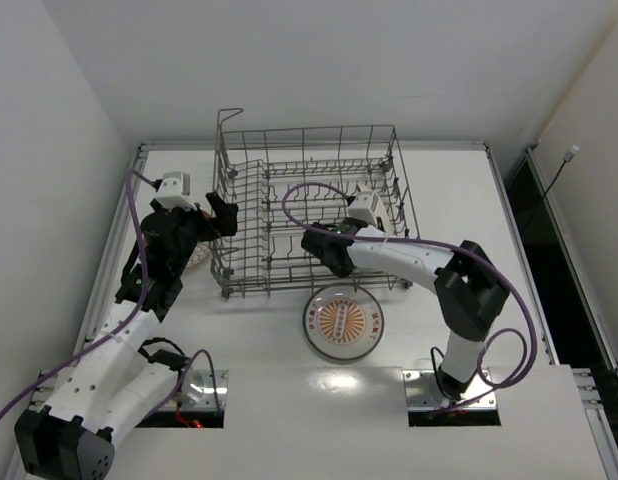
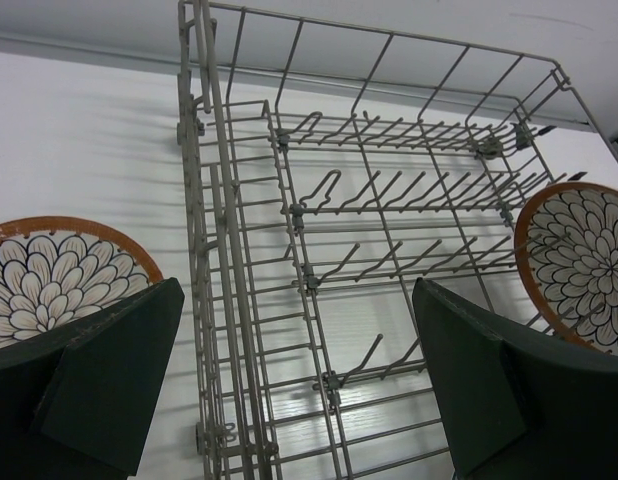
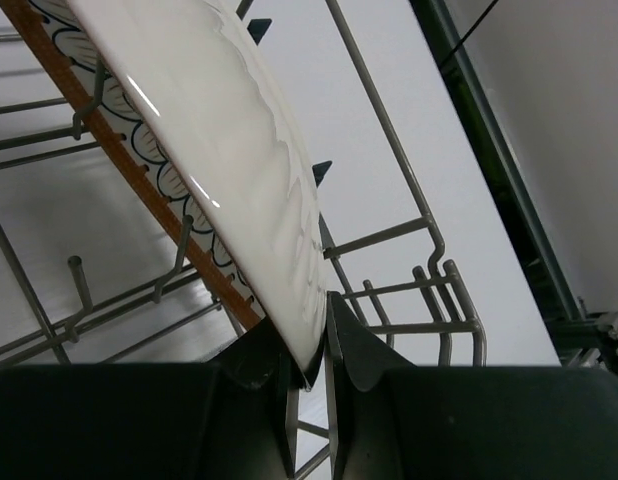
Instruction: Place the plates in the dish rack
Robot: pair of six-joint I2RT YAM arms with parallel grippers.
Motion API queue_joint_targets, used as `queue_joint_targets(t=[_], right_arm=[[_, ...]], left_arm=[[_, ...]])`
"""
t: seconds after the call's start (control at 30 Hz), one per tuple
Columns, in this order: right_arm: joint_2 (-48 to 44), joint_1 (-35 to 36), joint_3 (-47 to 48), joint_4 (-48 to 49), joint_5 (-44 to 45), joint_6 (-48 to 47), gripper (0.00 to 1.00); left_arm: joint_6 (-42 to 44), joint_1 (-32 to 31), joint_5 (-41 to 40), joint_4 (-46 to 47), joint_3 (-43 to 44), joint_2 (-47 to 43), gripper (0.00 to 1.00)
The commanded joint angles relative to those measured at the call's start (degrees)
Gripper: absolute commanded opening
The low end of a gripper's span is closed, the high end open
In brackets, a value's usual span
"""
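Nearest my bases, at 6 o'clock from the rack [image 1: 309, 160], the medallion plate [image 1: 343, 322] lies flat on the table [image 1: 489, 300], just off the rack's near wall. Further out, at the rack's 8 o'clock, a petal plate [image 2: 49, 280] lies on the table just beside the left wall, partly hidden under my left arm [image 1: 149, 290] in the top view. My left pincer [image 2: 297, 290] hangs over that wall with its fingers wide apart and nothing between them, looking along the rows of tines [image 2: 389, 190]. Beyond, toward the rack's 3 o'clock side, my right pincer [image 3: 309, 350] is clamped on the second petal plate [image 3: 219, 150]. Its fingers pinch the edge nearest my wrist, with the white underside up toward my camera and the orange rim and petals turned the other way. This plate stands tilted inside the rack, among the tines near the right wall; whether it rests on the wires I cannot tell
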Motion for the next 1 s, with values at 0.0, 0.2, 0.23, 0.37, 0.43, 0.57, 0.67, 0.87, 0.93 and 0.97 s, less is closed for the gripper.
queue_joint_targets(t=[0.0,0.2,0.23,0.37,0.43,0.57,0.67,0.87,0.93,0.97], right_arm=[[-5.28,-0.7,-2.26,0.81,-12.96,-2.81,0.0],[-15.05,-3.06,-3.49,9.52,-23.33,-7.11,0.1],[-16.45,-3.07,-2.71,10.04,-23.87,-7.99,0.16],[-17.0,-4.13,0.99,9.09,-23.87,-10.02,0.48],[-16.47,-4.74,2.31,7.16,-23.18,-10.02,0.72],[-17.0,-6.14,3.1,4.08,-16.6,-9.5,1.0],[-21.89,-6.76,4.77,-0.05,-10.54,-8.0,1.0],[-45.07,-7.91,-8.17,15.99,-26.03,-19.3,0.97],[-59.26,-7.91,-15.76,27.03,-35.68,-22.32,0.97],[-63.1,-7.91,-21.45,28.67,-37.3,-22.94,0.99]], left_arm=[[0.9,-0.57,-0.37,1.52,0.29,-0.95,1.0],[0.9,-0.57,-0.37,1.52,0.29,-0.95,1.0],[0.9,-0.57,-0.37,1.52,0.29,-0.95,1.0],[0.9,-0.57,-0.37,1.52,0.29,-0.95,1.0],[0.9,-0.57,-0.37,1.52,0.29,-0.95,1.0],[0.9,-0.57,-0.37,1.52,0.29,-0.95,1.0],[0.9,-0.57,-0.37,1.52,0.29,-0.95,1.0],[0.9,-0.57,-0.89,1.52,0.29,-0.95,1.0],[0.9,-0.57,-1.5,1.52,0.29,-0.95,1.0],[0.9,-0.57,-1.51,1.52,0.29,-0.95,1.0]])
